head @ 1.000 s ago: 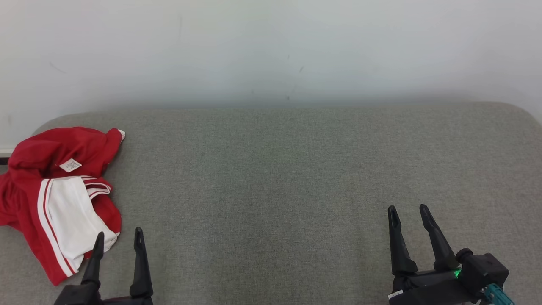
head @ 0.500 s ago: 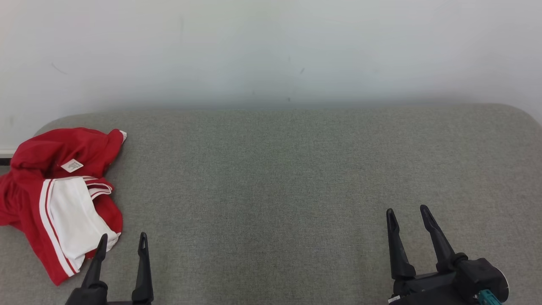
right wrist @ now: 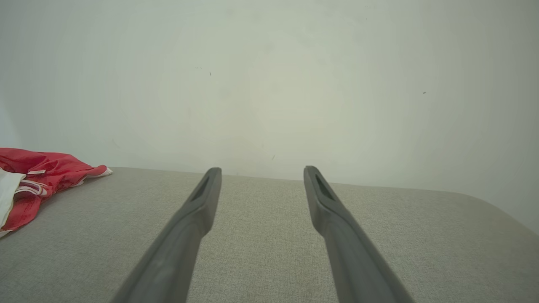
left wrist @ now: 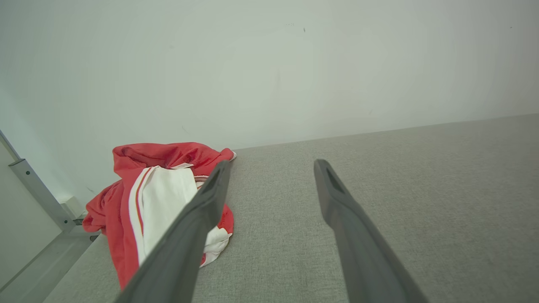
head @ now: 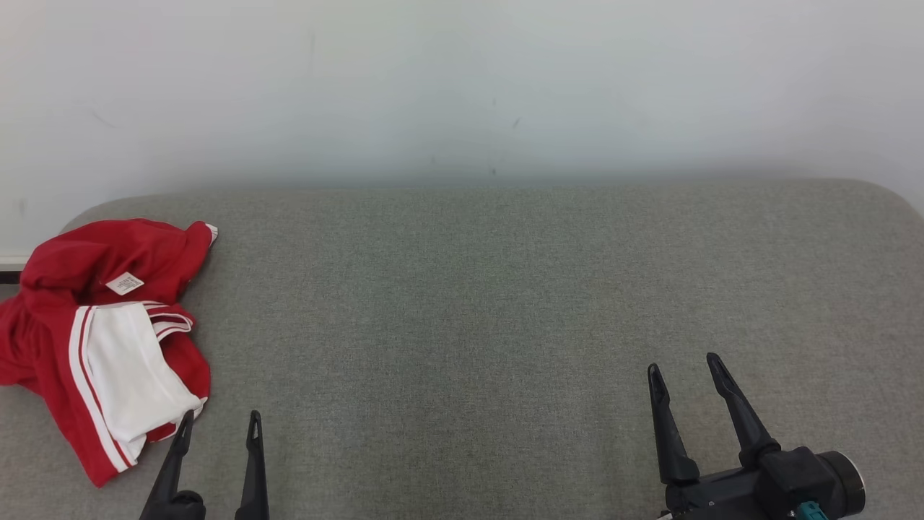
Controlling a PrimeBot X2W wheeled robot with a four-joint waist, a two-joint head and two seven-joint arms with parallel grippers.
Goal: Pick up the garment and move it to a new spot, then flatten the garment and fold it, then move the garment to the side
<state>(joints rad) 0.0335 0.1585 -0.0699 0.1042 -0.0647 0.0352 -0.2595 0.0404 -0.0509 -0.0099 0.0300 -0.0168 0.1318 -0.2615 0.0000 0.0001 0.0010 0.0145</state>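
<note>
Grey padded surface (head: 476, 303) by white wall (head: 462, 79) holds crumpled garment (head: 108, 347); both jaws spread.

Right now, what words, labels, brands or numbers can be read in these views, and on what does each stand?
On the crumpled red-and-white fabric garment, a small white rectangular tag: dark print, too small and blurred to read.
No other text, brand, number or sign is legible.

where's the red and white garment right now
In the head view, the garment lies crumpled at the left end of the grey padded surface, just ahead and to the left of the left pincer.
</note>
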